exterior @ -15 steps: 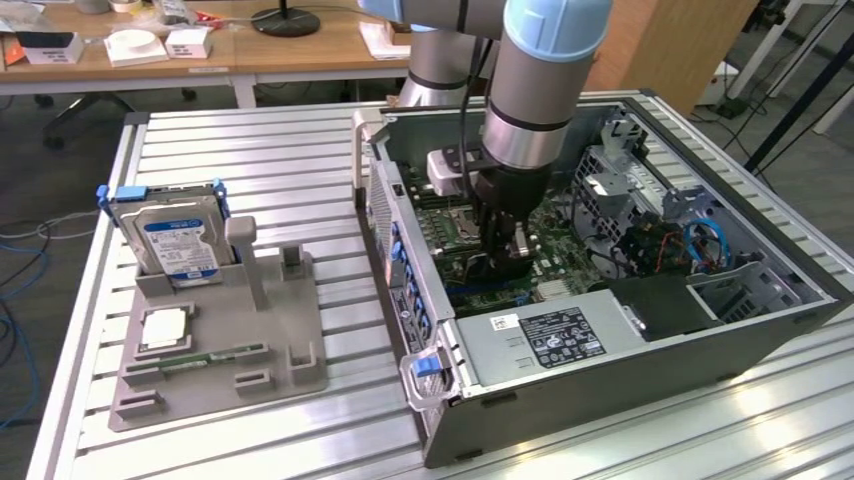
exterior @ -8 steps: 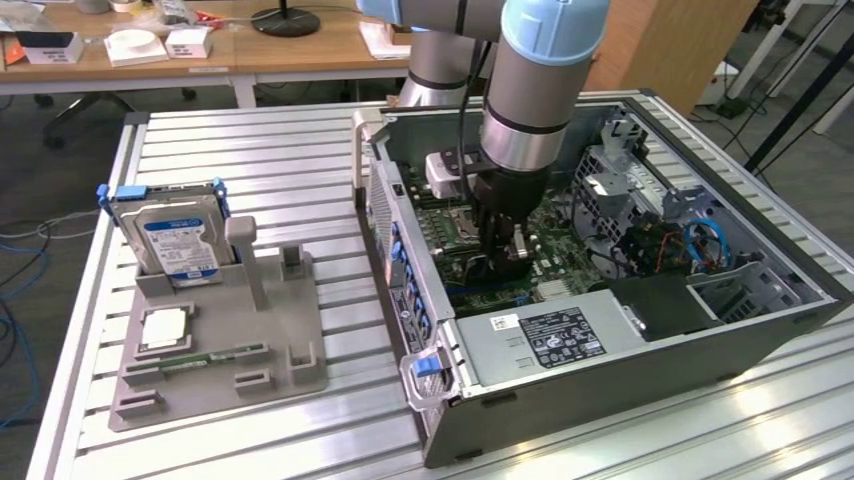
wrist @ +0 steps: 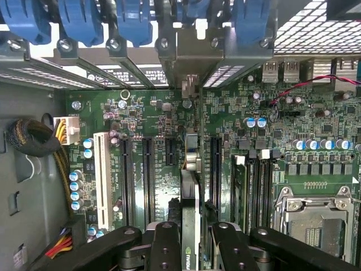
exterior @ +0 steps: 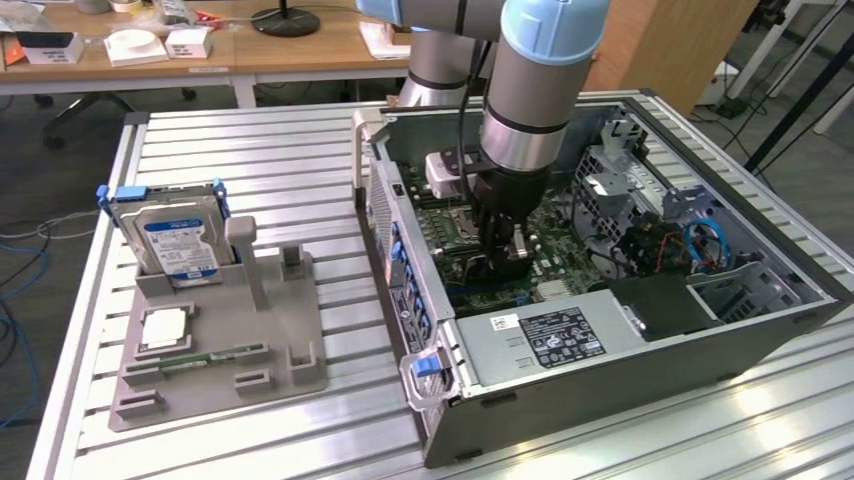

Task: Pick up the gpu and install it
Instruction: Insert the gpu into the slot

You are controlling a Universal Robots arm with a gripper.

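Note:
The gpu (wrist: 189,192) is seen edge-on in the wrist view, a thin card with a green logo strip. It stands upright over the green motherboard (wrist: 152,113), between the black expansion slots (wrist: 148,175). Its metal bracket end (wrist: 190,84) reaches the case's rear slot openings. My gripper (wrist: 189,237) is shut on the card, with black fingers (wrist: 164,243) on either side of it. In the exterior view the gripper (exterior: 514,248) is low inside the open computer case (exterior: 601,340), just above the board. Whether the card is seated in a slot I cannot tell.
Blue slot latches (wrist: 84,22) line the case's rear wall. A white slot (wrist: 103,175) and a CPU socket (wrist: 316,220) flank the card. On the exterior view's left, a grey holder (exterior: 267,370) carries a blue-labelled hard drive (exterior: 180,240), a chip (exterior: 163,328) and a RAM stick (exterior: 214,357).

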